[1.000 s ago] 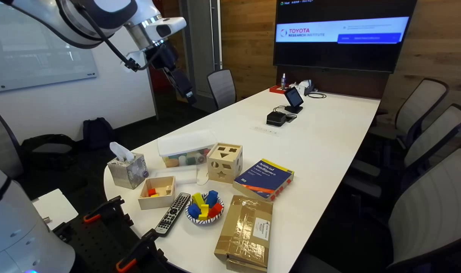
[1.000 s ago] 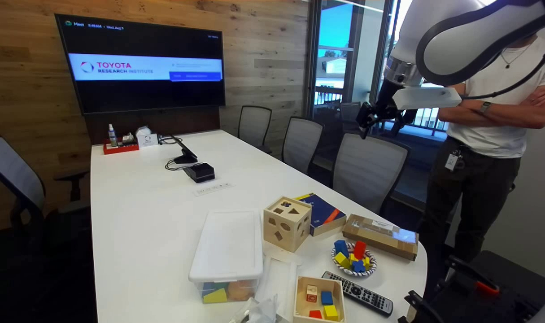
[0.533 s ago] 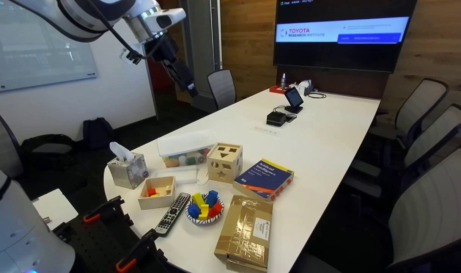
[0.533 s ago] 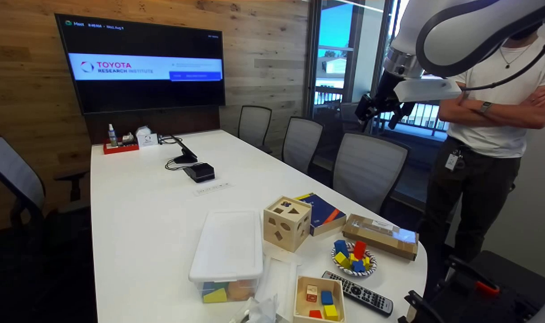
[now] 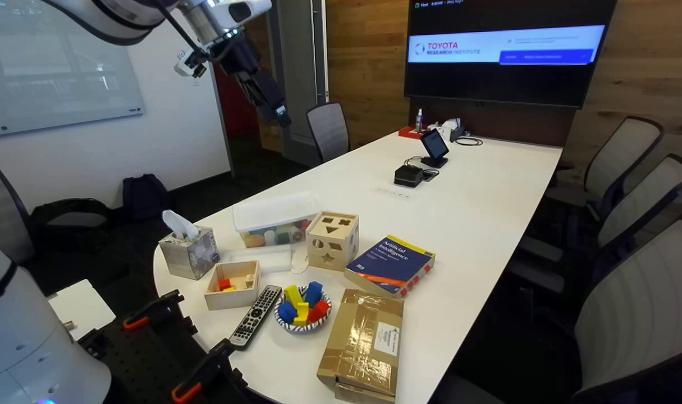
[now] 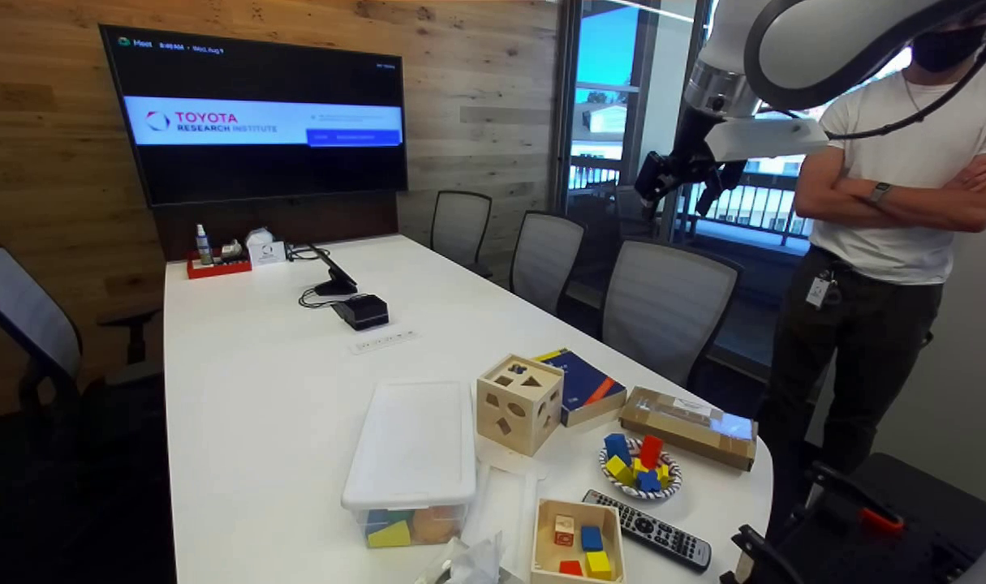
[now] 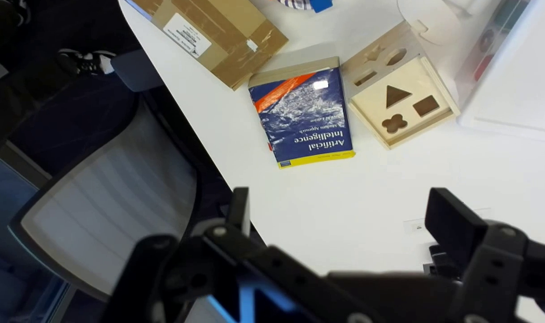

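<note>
My gripper is open, its black fingers wide apart with only the white table visible far below between them. In both exterior views the gripper hangs high in the air, touching nothing. The blue textbook lies nearest ahead of the fingers in the wrist view. Beside it stands the wooden shape-sorter cube, with the taped cardboard box farther off. A striped bowl holds several blue, yellow and red blocks. A wooden tray contains several more blocks.
A remote lies between tray and bowl. A lidded plastic bin and a tissue box stand nearby. Farther along are a black device and a small tablet. Chairs line the table; a person stands behind the arm.
The arm and gripper have risen steadily over the last second. The jaws stay open. Objects on the table have not moved.
</note>
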`<state>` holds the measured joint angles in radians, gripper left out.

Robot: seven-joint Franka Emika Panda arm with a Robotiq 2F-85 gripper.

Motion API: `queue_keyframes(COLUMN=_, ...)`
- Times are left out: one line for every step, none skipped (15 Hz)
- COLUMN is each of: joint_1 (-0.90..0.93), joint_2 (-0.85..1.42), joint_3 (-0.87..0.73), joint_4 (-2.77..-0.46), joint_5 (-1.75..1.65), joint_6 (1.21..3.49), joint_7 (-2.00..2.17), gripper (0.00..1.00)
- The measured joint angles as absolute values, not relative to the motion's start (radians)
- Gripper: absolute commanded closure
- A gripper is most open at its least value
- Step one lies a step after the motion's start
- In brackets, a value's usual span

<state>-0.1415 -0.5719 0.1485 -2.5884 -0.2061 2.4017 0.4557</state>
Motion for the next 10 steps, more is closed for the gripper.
queue_keyframes(joint_1=-0.137, joint_2=-0.572, joint_3=0.149, joint_4=-2.572, joint_5=-0.206, joint_6=2.389, joint_7=0.456, gripper=0.0)
queue_keyframes(joint_1=-0.133, joint_2=-0.572, joint_3=0.15, joint_4=-2.56, joint_5=-0.206, joint_6=2.375, joint_7=0.456, gripper=0.0)
queue_keyframes(joint_1=-0.13, joint_2=-0.572, joint_3=0.152, joint_4=-2.553, joint_5=-0.207, joint_6=2.364, joint_7=0.456, gripper=0.0)
queue_keyframes(joint_1=-0.13, joint_2=-0.571, joint_3=0.155, joint_4=-2.552, joint_5=-0.208, joint_6=2.356, joint_7=0.456, gripper=0.0)
queue_keyframes(joint_1=-0.13, joint_2=-0.568, joint_3=0.16, joint_4=-2.552, joint_5=-0.211, joint_6=2.347, joint_7=0.456, gripper=0.0)
queue_keyframes(joint_1=-0.131, joint_2=-0.562, joint_3=0.164, joint_4=-2.553, joint_5=-0.215, joint_6=2.338, joint_7=0.456, gripper=0.0)
queue_keyframes(joint_1=-0.132, joint_2=-0.555, joint_3=0.169, joint_4=-2.554, joint_5=-0.219, joint_6=2.33, joint_7=0.456, gripper=0.0)
queue_keyframes(joint_1=-0.134, joint_2=-0.545, joint_3=0.174, joint_4=-2.557, joint_5=-0.225, joint_6=2.325, joint_7=0.456, gripper=0.0)
queue_keyframes(joint_1=-0.135, joint_2=-0.533, joint_3=0.177, joint_4=-2.559, joint_5=-0.234, joint_6=2.322, joint_7=0.457, gripper=0.0)
queue_keyframes(joint_1=-0.136, joint_2=-0.518, joint_3=0.178, joint_4=-2.561, joint_5=-0.245, joint_6=2.319, joint_7=0.459, gripper=0.0)
